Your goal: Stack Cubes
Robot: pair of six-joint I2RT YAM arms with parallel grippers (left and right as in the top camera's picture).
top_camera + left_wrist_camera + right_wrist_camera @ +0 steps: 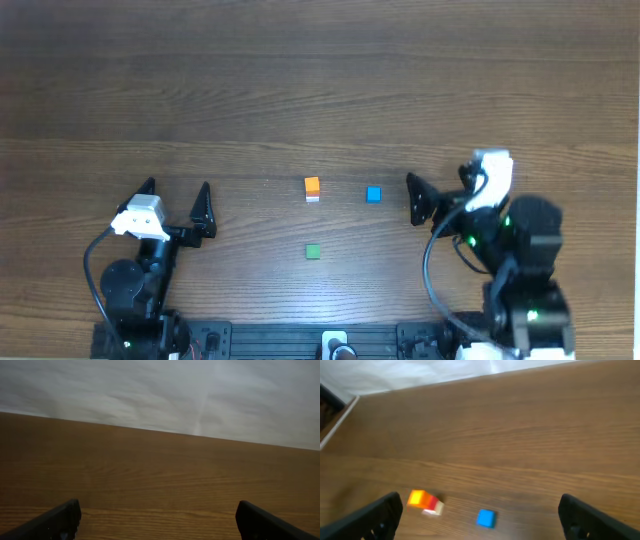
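Cubes are sitting in the middle of the table (320, 80), between my two arms. My left fingers (177, 188) are hanging spread wide apart and gripping nothing, high over bare wood well to the left of the cubes. Open table is running ahead of them to the far edge, where a pale backdrop (150, 390) is rising. My right fingers (480, 500) are likewise standing released and empty. They are facing the blue cube (373, 194), which is lying near them with a strip of bare wood between. Just past it the orange cube (312, 184) is touching a white cube (312, 198); I cannot tell whether it is resting on it or leaning beside it. The green cube (313, 251) is sitting alone, nearer my bases and apart from the others. Wide bare wood is stretching beyond all four toward the far edge.
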